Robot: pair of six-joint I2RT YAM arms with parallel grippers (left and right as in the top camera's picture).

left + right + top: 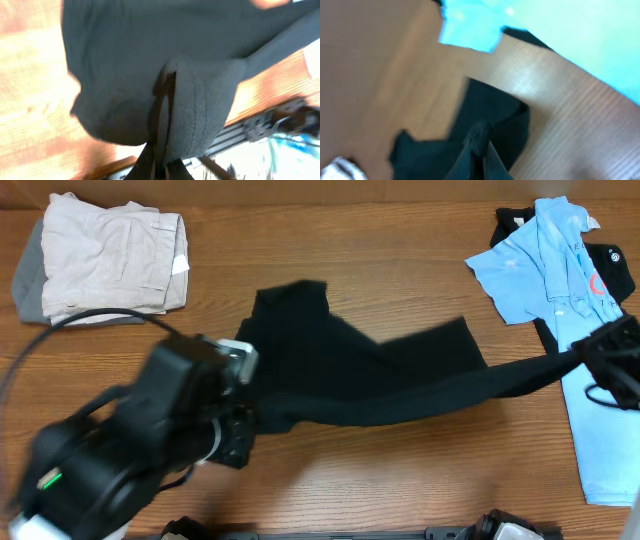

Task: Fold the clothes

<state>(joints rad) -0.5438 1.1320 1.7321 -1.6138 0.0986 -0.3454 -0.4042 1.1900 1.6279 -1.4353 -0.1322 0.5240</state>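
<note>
left gripper (pixel 244 420) pinching black shirt (pixel 340 370) | right gripper (pixel 586 358) pinching its far end | bare wooden table (pixel 400 270) beneath

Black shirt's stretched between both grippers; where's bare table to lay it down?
Bare wood runs along the far edge of the table, between the beige folded pile and the light blue polo, and along the near edge below the black shirt. Crowded: the right end with the polo, and the near-left corner under the left arm.
</note>
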